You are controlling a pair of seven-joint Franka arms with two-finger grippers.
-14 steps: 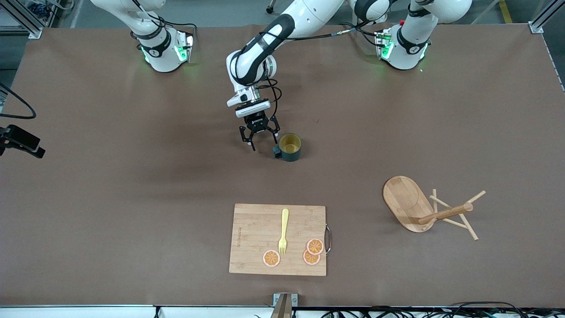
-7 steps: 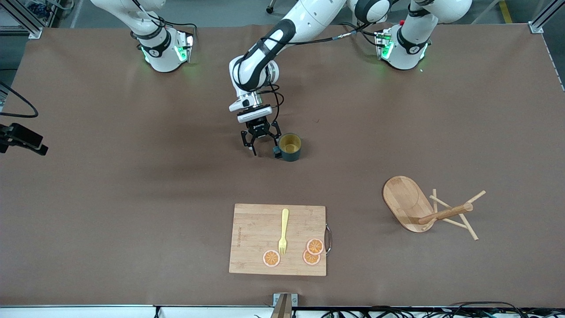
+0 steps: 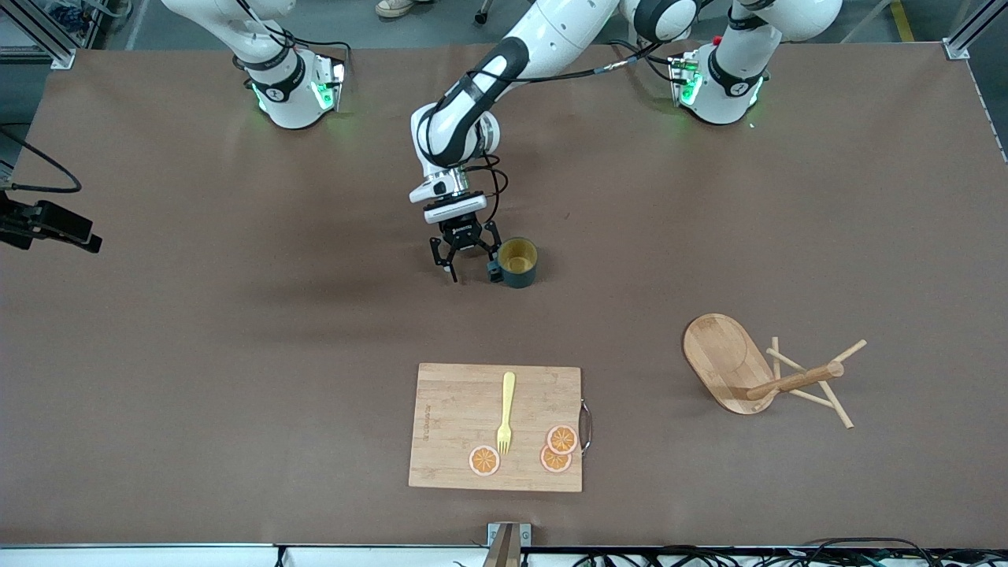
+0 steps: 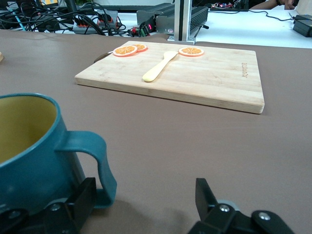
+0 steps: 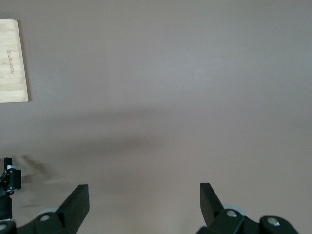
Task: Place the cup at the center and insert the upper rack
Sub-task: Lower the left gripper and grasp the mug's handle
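Note:
The cup, dark teal with a yellow inside, stands upright near the table's middle, its handle turned toward the right arm's end. My left gripper is low beside it and open. In the left wrist view the left gripper has the handle just inside one finger, and nothing is gripped. The upper rack lies tipped on its side toward the left arm's end, nearer the front camera than the cup. My right gripper hangs open high over bare table.
A bamboo cutting board lies nearer the front camera than the cup, with a yellow fork and orange slices on it. My right gripper shows high over the right arm's end of the table.
My left gripper has come down and slightly closer to the cup's handle, still open. My right gripper has shifted a little. Cup and rack have not moved.

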